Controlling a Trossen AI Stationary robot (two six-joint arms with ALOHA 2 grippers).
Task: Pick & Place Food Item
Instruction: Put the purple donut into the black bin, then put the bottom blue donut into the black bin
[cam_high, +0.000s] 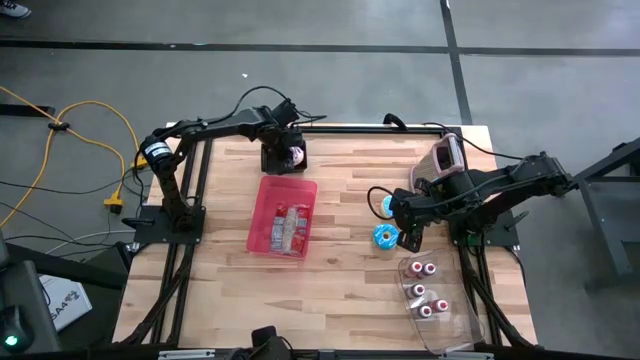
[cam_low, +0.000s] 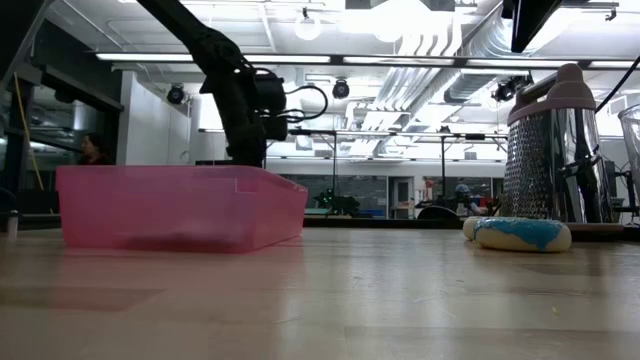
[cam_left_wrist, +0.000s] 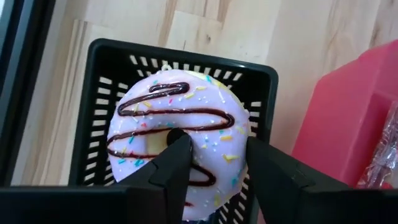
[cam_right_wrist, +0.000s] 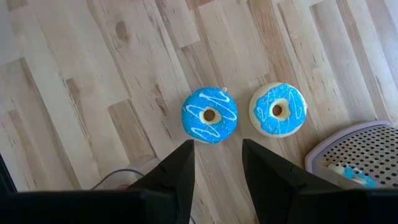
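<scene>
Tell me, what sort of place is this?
Probably a robotics lab or workshop: two arms bolted to a wooden table, exposed ceiling ducts overhead, and an orange cable across a bare concrete floor.

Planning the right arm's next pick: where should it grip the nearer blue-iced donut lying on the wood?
Probably from straight above, across the ring: the blue-iced donut lies flat, icing up, apart from its twin. Put one finger of the right gripper in the centre hole, one outside, or span the whole ring.
</scene>
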